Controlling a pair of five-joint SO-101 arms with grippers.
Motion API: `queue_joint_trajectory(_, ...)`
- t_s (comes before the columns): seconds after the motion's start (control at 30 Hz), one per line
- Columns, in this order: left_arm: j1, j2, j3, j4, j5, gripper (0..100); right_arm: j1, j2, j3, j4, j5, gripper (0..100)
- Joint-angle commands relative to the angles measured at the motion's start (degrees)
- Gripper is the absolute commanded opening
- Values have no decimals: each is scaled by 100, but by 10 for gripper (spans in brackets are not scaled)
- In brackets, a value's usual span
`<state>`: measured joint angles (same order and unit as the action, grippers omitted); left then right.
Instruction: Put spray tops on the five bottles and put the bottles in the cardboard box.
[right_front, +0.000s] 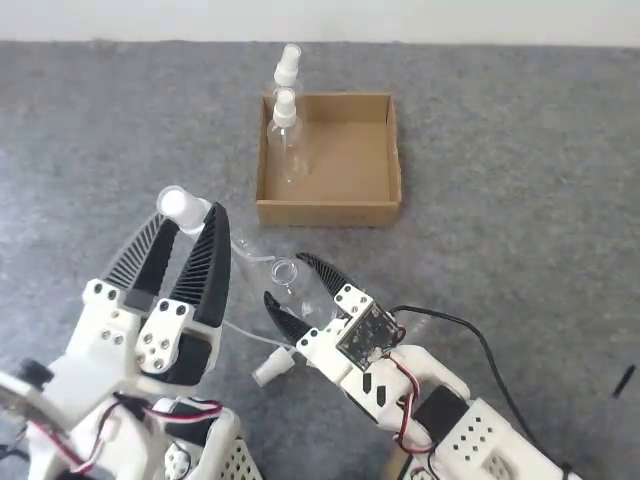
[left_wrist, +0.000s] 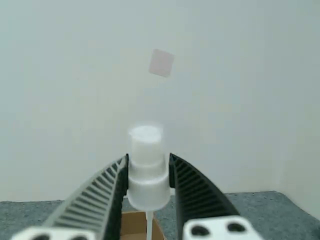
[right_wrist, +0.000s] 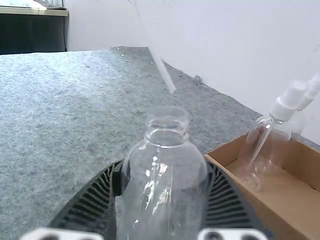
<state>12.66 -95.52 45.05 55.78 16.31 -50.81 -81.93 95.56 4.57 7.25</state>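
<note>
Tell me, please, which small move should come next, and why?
Probably lower the left pincer so the tube of the spray top enters the open bottle held in the right pincer: the tube's tip seems to hang above the neck, not yet inside.

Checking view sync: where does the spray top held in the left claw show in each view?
High view: spray top in the left claw, left of the picture's middle.
Left wrist view: spray top between the claw's fingers.
Right wrist view: its tube slants over the open bottle.
Shared landmark: the cardboard box.
</note>
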Motion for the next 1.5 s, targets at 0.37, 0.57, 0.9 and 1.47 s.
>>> queue_joint_trajectory(0.37, 448, 9, 286, 88, -97, 12, -40, -57, 123, -119, 62, 72)
queue_joint_trajectory(0.57, 457, 9, 382, 114, -97, 12, -31, -57, 123, -119, 62, 72)
queue_joint_trajectory(0.9, 448, 0, -57, 114, -255, 12, -22, -57, 123, -119, 70, 72)
queue_joint_trajectory(1.47, 501, 18, 251, 97, -299, 12, -31, -57, 123, -119, 53, 72)
